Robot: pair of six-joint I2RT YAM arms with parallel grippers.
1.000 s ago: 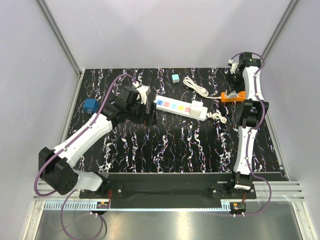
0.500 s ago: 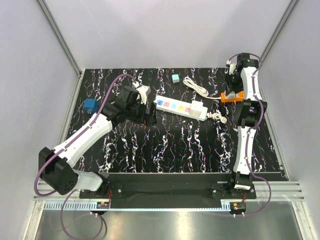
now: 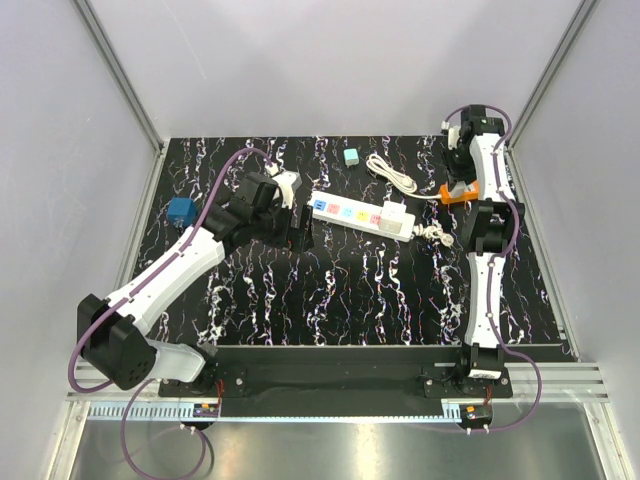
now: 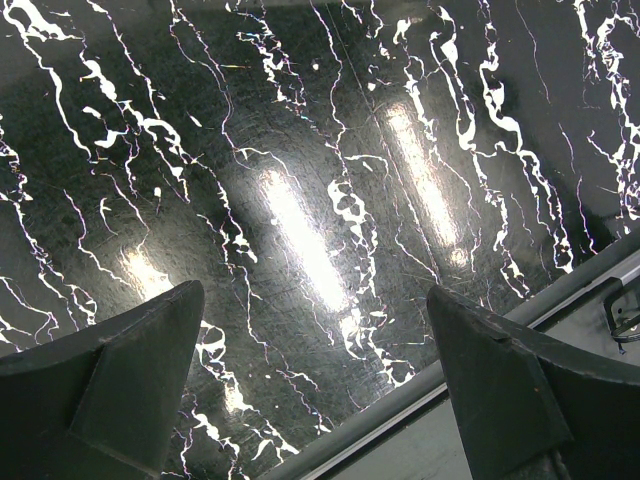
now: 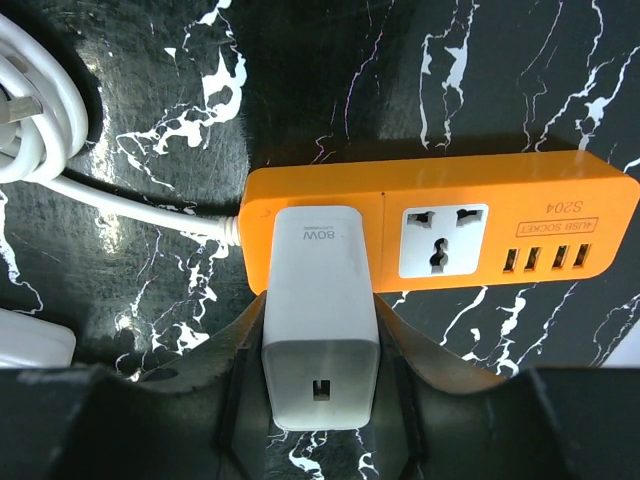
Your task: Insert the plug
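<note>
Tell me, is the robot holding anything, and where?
The right hand grips the white charger by its two sides. The left hand is open and empty.

Bright, even overhead light. Glossy black table shows three long lamp glare streaks in left wrist view; shadows short, soft; focus sharp in all views.
</note>
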